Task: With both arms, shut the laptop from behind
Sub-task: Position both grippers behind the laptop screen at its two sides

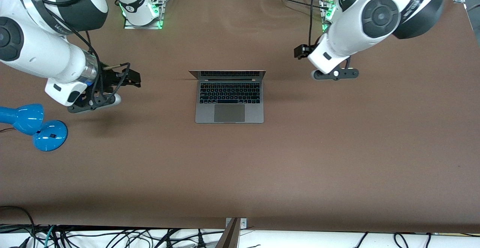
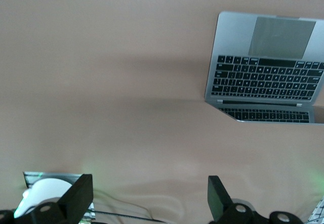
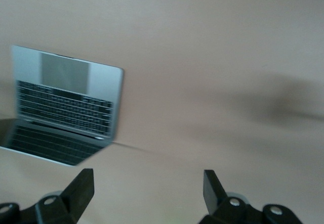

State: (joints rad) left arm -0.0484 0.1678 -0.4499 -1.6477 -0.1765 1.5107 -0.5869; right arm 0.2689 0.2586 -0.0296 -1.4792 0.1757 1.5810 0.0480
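Observation:
The grey laptop (image 1: 229, 101) lies open in the middle of the brown table, with its lid (image 1: 227, 74) raised at the edge toward the robots' bases. It also shows in the left wrist view (image 2: 263, 67) and in the right wrist view (image 3: 66, 102). My left gripper (image 1: 301, 51) hangs over bare table beside the laptop, toward the left arm's end. It is open and empty (image 2: 148, 196). My right gripper (image 1: 132, 79) hangs over bare table beside the laptop, toward the right arm's end. It is open and empty (image 3: 148, 187). Neither gripper touches the laptop.
A blue lamp (image 1: 35, 124) lies on the table at the right arm's end, close under the right arm. The arm bases (image 1: 142, 11) stand along the table's edge. Cables hang off the table edge nearest the front camera.

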